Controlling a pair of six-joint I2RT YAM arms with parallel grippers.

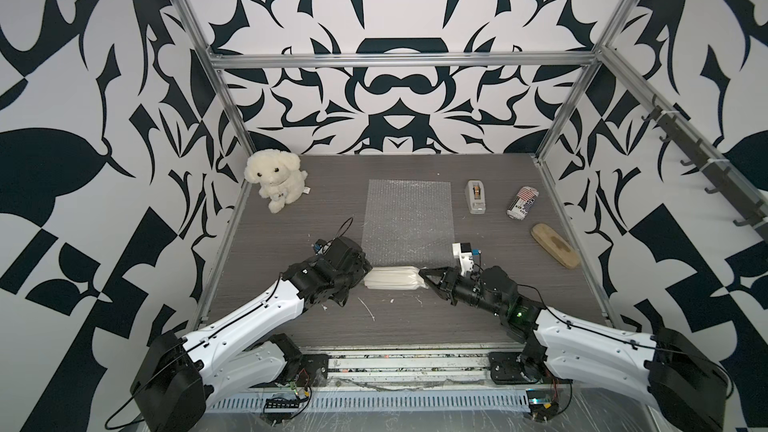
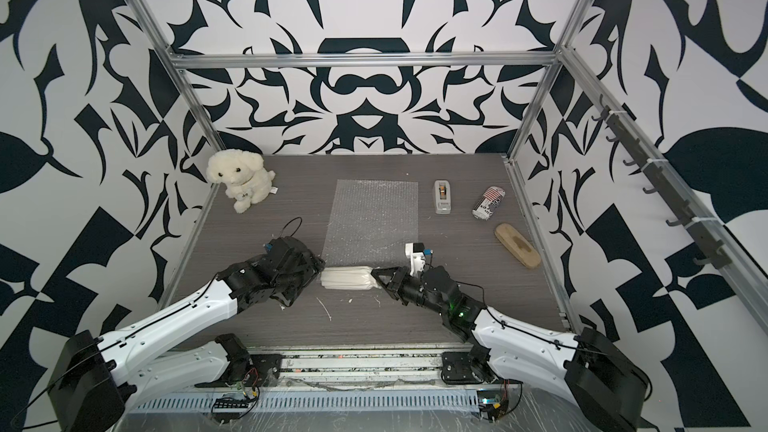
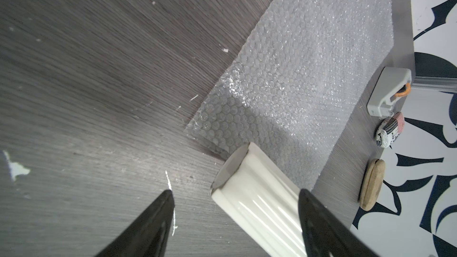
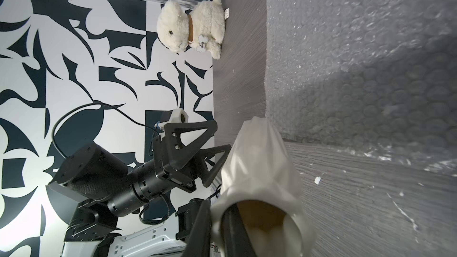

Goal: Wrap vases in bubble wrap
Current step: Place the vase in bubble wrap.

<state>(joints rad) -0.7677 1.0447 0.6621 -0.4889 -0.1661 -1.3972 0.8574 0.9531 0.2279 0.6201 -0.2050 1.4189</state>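
Observation:
The cream ribbed vase is held on its side in the air over the near edge of the bubble wrap, which is spread flat on the grey table. My right gripper is shut on the vase's rim, with one finger inside the mouth and one outside, as the right wrist view shows. My left gripper stands open at the vase's base end. In the left wrist view the vase lies between the spread fingers and close to one of them. The bubble wrap stretches away beyond it.
A white plush dog sits at the back left. A grey tape dispenser, a printed can and a wooden brush lie to the right of the sheet. Aluminium frame posts line the table edges.

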